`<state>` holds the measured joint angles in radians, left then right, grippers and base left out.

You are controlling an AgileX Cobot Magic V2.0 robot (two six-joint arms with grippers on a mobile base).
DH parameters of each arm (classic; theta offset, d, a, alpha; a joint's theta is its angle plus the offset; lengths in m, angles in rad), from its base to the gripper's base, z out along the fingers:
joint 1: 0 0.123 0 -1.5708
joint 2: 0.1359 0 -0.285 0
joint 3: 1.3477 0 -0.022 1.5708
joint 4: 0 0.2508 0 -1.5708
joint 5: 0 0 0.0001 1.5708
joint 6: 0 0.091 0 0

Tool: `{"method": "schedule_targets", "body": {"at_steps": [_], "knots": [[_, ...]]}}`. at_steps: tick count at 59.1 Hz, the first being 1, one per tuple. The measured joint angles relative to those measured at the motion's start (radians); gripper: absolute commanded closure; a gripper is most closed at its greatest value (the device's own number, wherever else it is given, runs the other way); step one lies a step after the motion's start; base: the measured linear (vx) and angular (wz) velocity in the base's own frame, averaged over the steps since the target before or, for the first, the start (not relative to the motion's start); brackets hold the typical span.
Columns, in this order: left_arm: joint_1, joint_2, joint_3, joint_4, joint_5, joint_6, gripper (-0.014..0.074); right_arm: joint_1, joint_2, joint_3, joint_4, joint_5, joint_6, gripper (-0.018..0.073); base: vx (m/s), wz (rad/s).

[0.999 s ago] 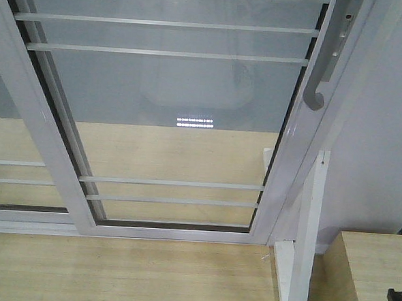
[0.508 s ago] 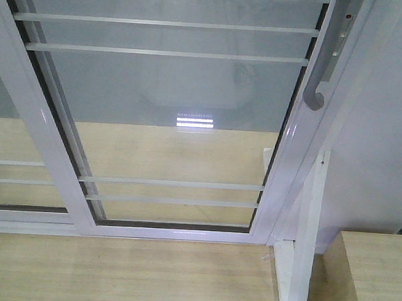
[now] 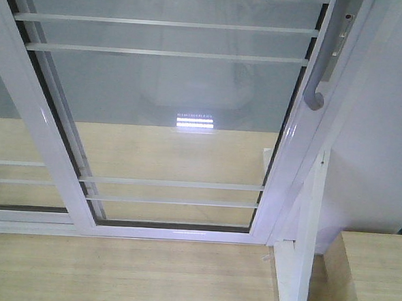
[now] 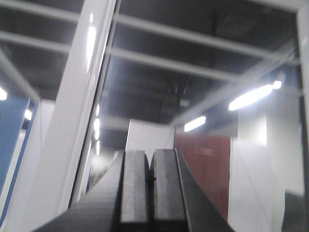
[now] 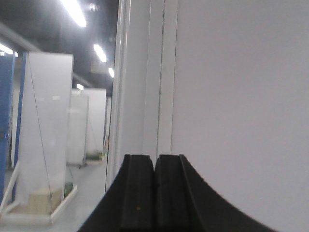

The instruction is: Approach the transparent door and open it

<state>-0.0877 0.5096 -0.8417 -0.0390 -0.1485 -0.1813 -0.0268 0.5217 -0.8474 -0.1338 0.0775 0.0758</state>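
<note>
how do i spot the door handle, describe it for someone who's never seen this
Find the big glass door with the white frame and thin white crossbars filling the front view. Follow its right rail up near the top corner to the curved grey handle with a hooked lower end. The similar glass panel on the left shows none.

No legible txt, labels or nos. in any view.
</note>
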Motion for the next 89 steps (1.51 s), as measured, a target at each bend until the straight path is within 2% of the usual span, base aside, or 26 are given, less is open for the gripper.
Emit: {"method": "schedule_targets", "body": {"at_steps": [11, 18, 30, 40, 45, 51, 58, 67, 78, 83, 89], "knots": [[0.000, 0.171, 0.001, 0.000, 0.245, 0.000, 0.0589, 0.000, 0.193, 0.002, 0.073, 0.197, 0.024, 0.0555, 0.00, 0.00], [0.000, 0.249, 0.005, 0.000, 0.328, 0.000, 0.0562, 0.000, 0.272, 0.006, 0.085, 0.245, 0.009, 0.0519, 0.00, 0.00], [0.000, 0.297, 0.008, 0.003, 0.345, 0.000, 0.0432, 0.000, 0.326, 0.006, 0.099, 0.242, 0.004, 0.0389, 0.00, 0.00], [0.000, 0.309, 0.008, 0.004, 0.354, 0.000, 0.0218, 0.000, 0.326, 0.006, 0.106, 0.236, 0.005, 0.0230, 0.00, 0.00], [0.000, 0.316, 0.008, 0.004, 0.369, 0.000, 0.0140, 0.000, 0.333, 0.006, 0.097, 0.234, 0.005, 0.0152, 0.00, 0.00], [0.000, 0.319, 0.008, 0.004, 0.380, 0.000, 0.0099, 0.000, 0.359, 0.006, 0.102, 0.231, 0.015, 0.0087, 0.00, 0.00], [0.000, 0.319, 0.008, 0.004, 0.380, 0.000, 0.0097, 0.004, 0.438, 0.006, 0.154, 0.219, 0.025, 0.0078, 0.00, 0.00], [0.000, 0.320, 0.008, 0.003, 0.422, 0.000, 0.0097, 0.069, 0.595, 0.006, 0.181, 0.122, -0.022, 0.0078, 0.00, 0.00], [0.000, 0.358, 0.008, 0.003, 0.533, 0.000, 0.0097, 0.217, 0.797, 0.006, 0.182, -0.134, -0.208, 0.0078, 0.00, 0.00], [0.000, 0.375, 0.008, 0.003, 0.559, 0.000, 0.0097, 0.240, 0.892, 0.006, 0.182, -0.274, -0.285, 0.0078, 0.00, 0.00], [0.000, 0.378, 0.008, 0.002, 0.563, 0.000, 0.0097, 0.240, 0.980, 0.002, 0.187, -0.394, -0.323, 0.0078, 0.00, 0.00]]}}
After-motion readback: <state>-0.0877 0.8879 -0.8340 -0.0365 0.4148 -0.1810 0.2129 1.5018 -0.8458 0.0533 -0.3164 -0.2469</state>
